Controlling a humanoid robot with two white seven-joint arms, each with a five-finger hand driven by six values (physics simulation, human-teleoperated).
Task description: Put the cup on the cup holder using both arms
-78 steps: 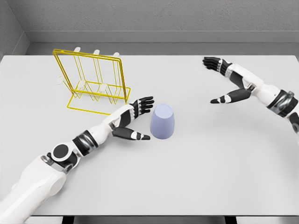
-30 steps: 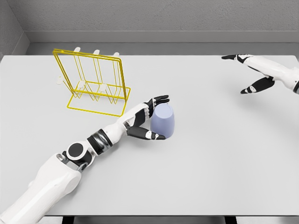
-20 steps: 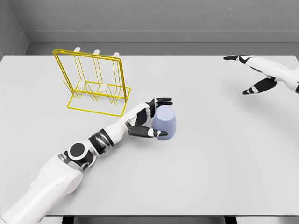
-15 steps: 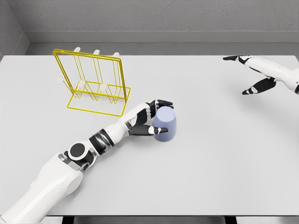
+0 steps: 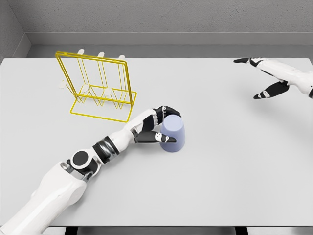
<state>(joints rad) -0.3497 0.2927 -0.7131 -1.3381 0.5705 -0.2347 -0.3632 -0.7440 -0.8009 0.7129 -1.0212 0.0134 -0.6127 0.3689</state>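
A single head view looks down and forward over the table (image 5: 220,186), from the near edge toward the far wall. The rack (image 5: 98,88) sits left of centre, mid-distance; height above it seems moderate.

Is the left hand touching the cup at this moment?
Touching. The head view shows the left hand with fingers curled around the far side of the cup and the thumb pressed against its near side, no gap visible.
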